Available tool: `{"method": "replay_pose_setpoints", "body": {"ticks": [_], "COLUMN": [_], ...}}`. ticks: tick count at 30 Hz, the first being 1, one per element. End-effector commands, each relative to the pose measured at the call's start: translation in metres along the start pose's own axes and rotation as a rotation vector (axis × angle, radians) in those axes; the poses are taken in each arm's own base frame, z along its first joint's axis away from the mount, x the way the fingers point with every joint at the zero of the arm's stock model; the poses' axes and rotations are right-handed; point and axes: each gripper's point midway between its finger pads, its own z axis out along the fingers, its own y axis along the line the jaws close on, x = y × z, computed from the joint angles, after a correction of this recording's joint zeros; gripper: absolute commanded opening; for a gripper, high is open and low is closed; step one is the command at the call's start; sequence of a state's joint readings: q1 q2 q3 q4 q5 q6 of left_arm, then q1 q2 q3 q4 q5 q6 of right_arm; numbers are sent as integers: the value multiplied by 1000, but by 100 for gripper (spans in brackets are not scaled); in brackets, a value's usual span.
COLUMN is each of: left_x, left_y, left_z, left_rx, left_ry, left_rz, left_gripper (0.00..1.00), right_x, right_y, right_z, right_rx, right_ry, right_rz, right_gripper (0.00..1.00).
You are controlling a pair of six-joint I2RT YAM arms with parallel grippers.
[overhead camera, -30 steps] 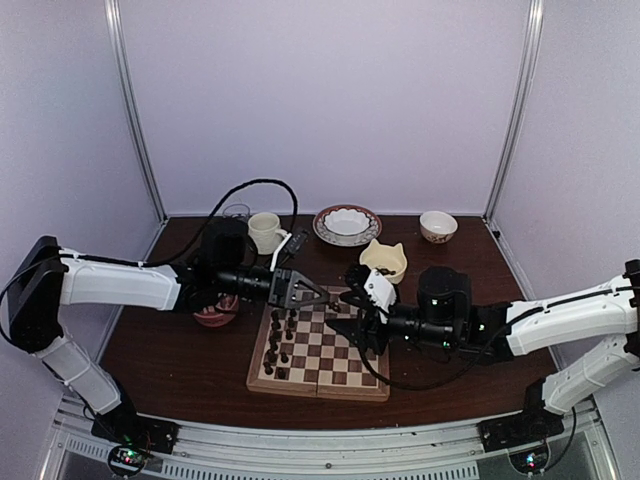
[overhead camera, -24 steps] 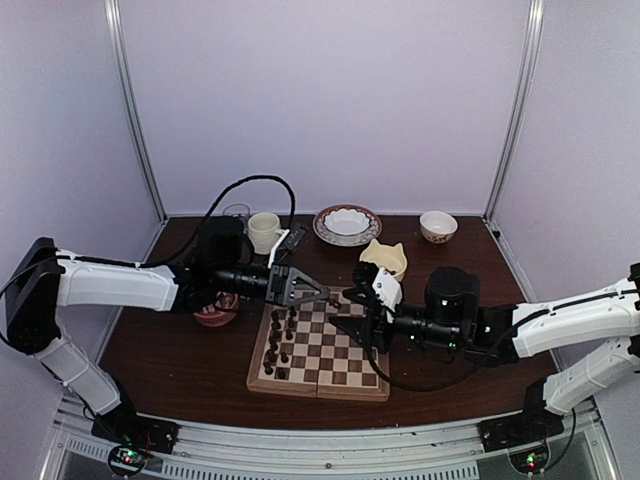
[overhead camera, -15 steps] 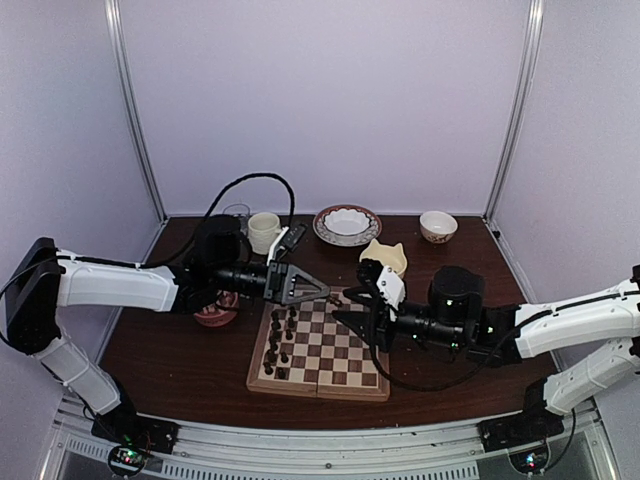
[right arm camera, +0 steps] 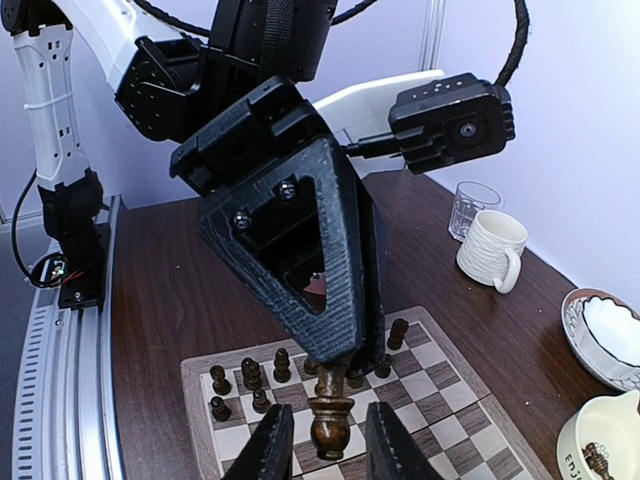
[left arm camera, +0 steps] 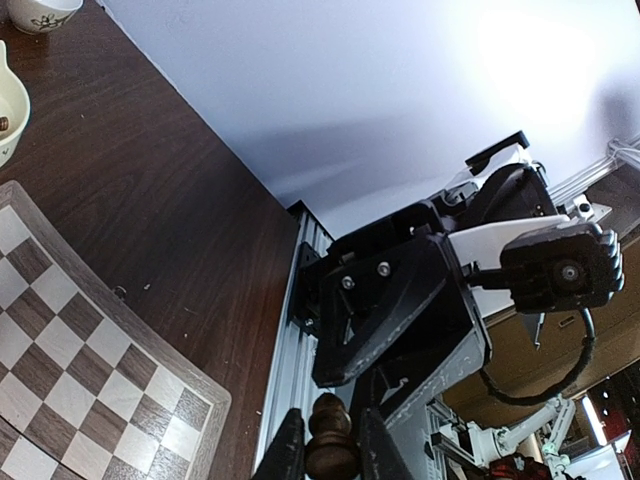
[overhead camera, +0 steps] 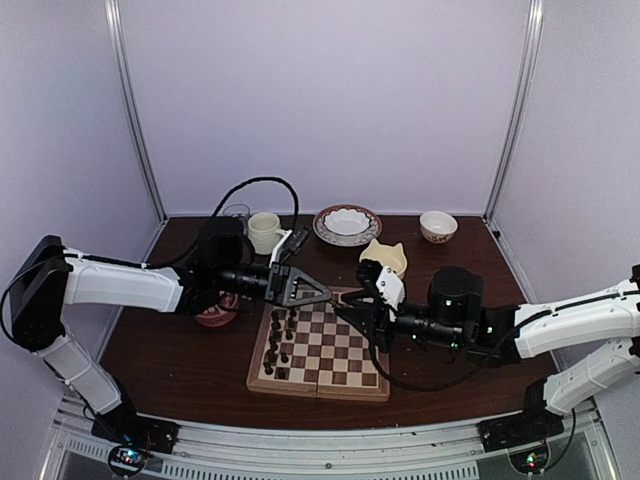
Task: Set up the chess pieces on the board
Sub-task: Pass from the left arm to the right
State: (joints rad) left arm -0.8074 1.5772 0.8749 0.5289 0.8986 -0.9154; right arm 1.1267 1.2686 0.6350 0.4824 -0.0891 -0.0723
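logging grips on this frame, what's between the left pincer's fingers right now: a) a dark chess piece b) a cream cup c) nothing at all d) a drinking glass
a: in the left wrist view a dark turned chess piece sits pinched between the two fingers of the left pincer.

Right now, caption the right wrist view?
Right gripper straddles a dark brown chess piece held by the left gripper over the chequered wooden board.
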Motion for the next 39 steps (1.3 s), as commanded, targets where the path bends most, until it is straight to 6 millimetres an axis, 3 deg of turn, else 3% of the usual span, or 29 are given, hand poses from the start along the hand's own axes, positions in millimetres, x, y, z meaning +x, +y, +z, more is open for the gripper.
{"method": "replay_pose_setpoints", "body": {"ticks": [1,9,17,25,32,36,39], "left_x": [-8,-7,-7,-7,-12,-23,-25], "left_y": [-10,-10,-11,-12,6,25,39], "left_z": [0,0,1,0,-16,-46,-75], "left_rx": [44,51,55,56,-105,-315,-517], "left_ry": [-13,-8,-6,-9,-67,-156,-214], "left_rz": [42,41,42,48,81,131,176], "left_gripper": [10,10,11,16,47,59,61], "right_x": [-8,-6,-6,-7,-5,4,20], "right_y": [-1,-2,-2,-2,-6,0,-6], "right_z": [3,6,6,6,8,12,10], "right_rx": [10,15,16,17,38,5,39], "right_ry": [-13,-1,3,2,42,124,247], "right_rz": [11,12,18,18,35,54,75], "right_gripper": [27,34,9,2,0,2,2]}}
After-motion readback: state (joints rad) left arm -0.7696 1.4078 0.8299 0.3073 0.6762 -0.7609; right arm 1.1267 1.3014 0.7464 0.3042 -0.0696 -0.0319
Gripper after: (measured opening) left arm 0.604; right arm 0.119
